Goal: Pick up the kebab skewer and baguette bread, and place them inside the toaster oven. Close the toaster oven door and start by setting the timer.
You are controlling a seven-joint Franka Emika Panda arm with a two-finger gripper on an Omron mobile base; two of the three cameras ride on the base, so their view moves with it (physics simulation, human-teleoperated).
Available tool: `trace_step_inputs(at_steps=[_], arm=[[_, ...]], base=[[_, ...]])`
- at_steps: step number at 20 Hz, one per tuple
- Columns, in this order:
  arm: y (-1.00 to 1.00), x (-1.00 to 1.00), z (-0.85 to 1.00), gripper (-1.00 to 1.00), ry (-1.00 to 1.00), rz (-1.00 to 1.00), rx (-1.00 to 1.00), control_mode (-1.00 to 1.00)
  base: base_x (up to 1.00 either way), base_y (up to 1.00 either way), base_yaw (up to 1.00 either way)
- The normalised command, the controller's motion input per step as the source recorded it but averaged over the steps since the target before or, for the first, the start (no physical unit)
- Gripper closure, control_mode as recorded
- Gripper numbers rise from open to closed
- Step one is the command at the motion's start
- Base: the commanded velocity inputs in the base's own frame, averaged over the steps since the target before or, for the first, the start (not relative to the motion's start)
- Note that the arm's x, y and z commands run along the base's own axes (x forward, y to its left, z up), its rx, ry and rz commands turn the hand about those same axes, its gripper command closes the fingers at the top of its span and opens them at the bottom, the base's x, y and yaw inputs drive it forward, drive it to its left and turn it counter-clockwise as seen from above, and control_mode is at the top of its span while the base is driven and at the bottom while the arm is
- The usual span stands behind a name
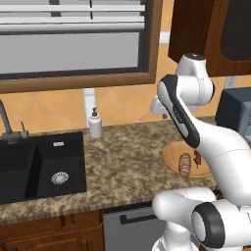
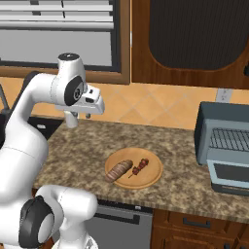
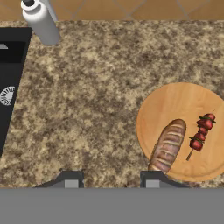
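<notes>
Hand [image 3: 108, 178] hovers empty, left of baguette bread [image 3: 167, 145].

Baguette bread [image 2: 119, 170] and kebab skewer [image 2: 141, 166] share a round board [image 2: 151, 176].

Toaster oven [image 2: 224, 146] cut off at the right edge.

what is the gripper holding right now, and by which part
Nothing. The gripper hovers open above the bare counter; the baguette bread and kebab skewer lie untouched on the wooden plate.
</notes>
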Motion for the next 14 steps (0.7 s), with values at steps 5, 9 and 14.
trace_step_inputs(at_steps=[5, 9, 14], arm=[[0.00, 0.00, 0.00, -1.00, 0.00, 0.00, 0.00, 1.00], [0.00, 0.00, 0.00, -1.00, 0.00, 0.00, 0.00, 1.00], [0.00, 0.00, 0.00, -1.00, 0.00, 0.00, 0.00, 1.00]], base=[[0.00, 0.00, 0.00], [0.00, 0.00, 0.00], [0.00, -0.05, 0.00]])
